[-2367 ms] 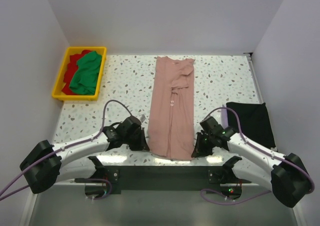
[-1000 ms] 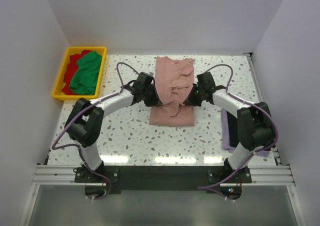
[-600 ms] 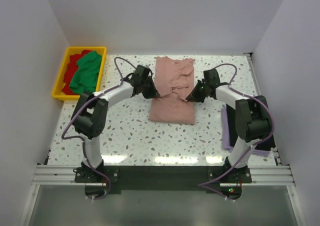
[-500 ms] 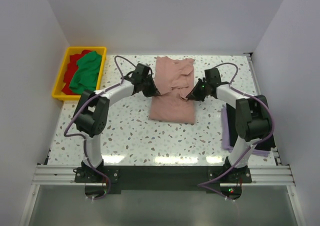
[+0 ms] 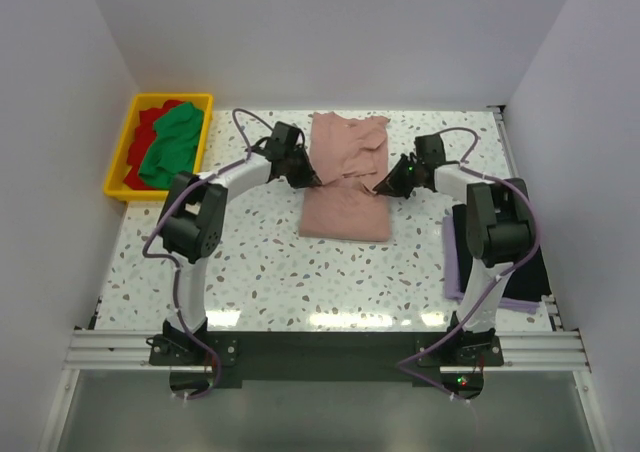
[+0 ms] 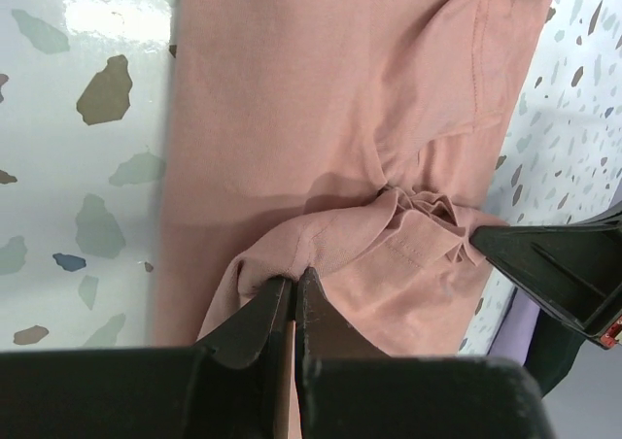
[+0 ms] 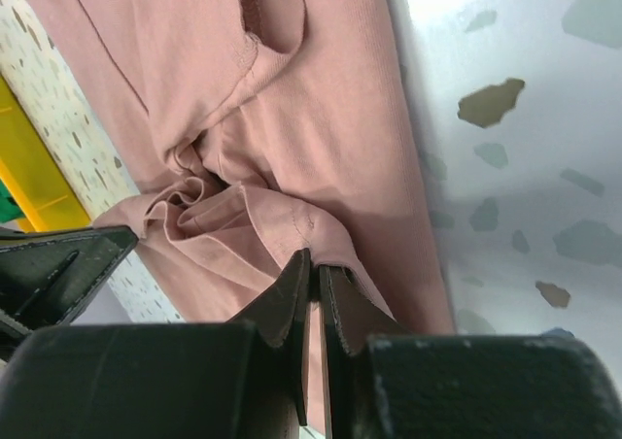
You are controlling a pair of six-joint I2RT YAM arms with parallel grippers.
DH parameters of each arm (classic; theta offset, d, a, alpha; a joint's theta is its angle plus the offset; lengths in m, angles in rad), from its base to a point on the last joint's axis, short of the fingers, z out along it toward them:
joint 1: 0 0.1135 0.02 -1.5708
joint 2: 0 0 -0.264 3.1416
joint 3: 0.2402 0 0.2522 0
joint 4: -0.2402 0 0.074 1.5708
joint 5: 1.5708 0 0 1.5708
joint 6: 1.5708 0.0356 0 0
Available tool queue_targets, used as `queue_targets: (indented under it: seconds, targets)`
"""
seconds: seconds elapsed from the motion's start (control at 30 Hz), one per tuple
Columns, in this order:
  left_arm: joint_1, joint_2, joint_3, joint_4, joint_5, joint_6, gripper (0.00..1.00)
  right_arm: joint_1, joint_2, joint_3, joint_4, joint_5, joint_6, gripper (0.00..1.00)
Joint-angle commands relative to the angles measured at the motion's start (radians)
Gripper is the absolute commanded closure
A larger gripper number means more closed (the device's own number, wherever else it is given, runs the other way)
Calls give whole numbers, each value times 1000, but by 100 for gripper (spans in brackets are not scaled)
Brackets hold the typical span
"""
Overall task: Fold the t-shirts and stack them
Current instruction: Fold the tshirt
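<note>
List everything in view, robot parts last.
dusty-pink t-shirt: 1, pink, table centre, partly folded
yellow bin: 1, yellow, far-left corner
green t-shirt: 1, green, in the bin, atop the red
red t-shirt: 1, red, in the bin
black t-shirt: 1, black, right edge, on the lavender one
lavender t-shirt: 1, lavender, beneath the black
table: 1, white speckled
left gripper: 1, black, shut on the pink shirt's left edge
right gripper: 1, black, shut on its right edge

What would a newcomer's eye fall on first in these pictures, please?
The dusty-pink t-shirt lies mid-table, half folded, the left tool and right tool each shut on its hem at opposite sides. At the far left, a yellow bin holds a green t-shirt and a red t-shirt.
</note>
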Motion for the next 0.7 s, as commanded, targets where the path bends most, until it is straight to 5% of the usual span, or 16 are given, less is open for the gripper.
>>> queue_targets:
  seconds: [0.0, 0.17, 0.4, 0.53, 0.67]
  targets:
    - [22, 10, 41, 35, 25, 24, 100, -14, 25, 56, 61, -41, 14, 93]
    - [39, 9, 47, 74, 52, 50, 89, -34, 37, 66, 93, -61, 31, 81]
    - [79, -11, 65, 84, 110, 107, 48, -64, -9, 65, 104, -73, 34, 62]
    - [82, -111, -20, 107, 47, 144, 44, -55, -87, 34, 75, -2, -30, 55]
    - [73, -187, -131, 139, 29, 141, 55, 20, -174, -1, 9, 132, -115, 57]
